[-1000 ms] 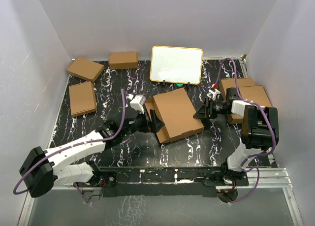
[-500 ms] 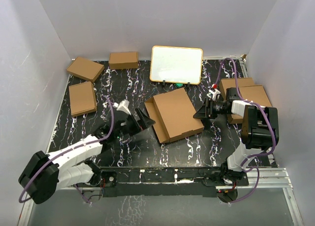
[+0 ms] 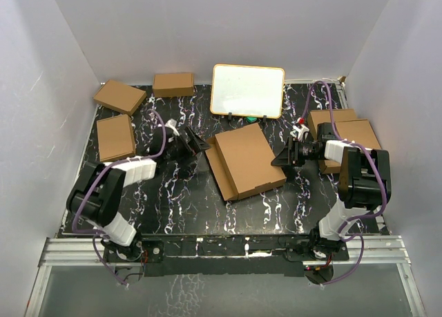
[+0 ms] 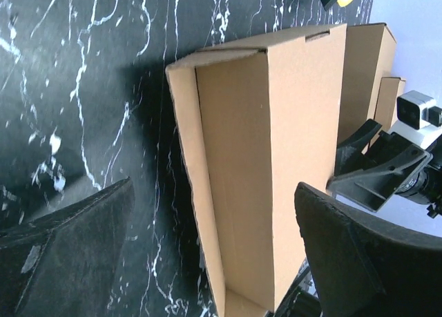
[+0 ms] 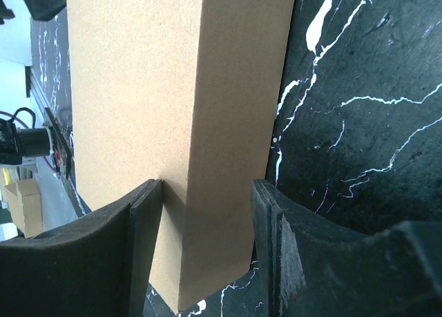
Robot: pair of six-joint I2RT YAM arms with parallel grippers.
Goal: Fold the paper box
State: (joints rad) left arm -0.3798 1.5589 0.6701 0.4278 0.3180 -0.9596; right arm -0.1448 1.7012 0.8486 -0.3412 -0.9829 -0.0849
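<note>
Coming down toward the far end of the box's open left flap, the left gripper (image 3: 197,148) now hangs wide open and empty, near-left of the white board with a tan frame (image 3: 247,90). Just on the near side of that board, the flat brown cardboard paper box (image 3: 245,158) lies on the black marbled worktop (image 3: 179,199). The right gripper (image 3: 280,157), near-right of the board, is half closed and pinches the box's edge. With only that one hold, I'd worry the unpressed lid springs up, or the box swivels if tugged.
</note>
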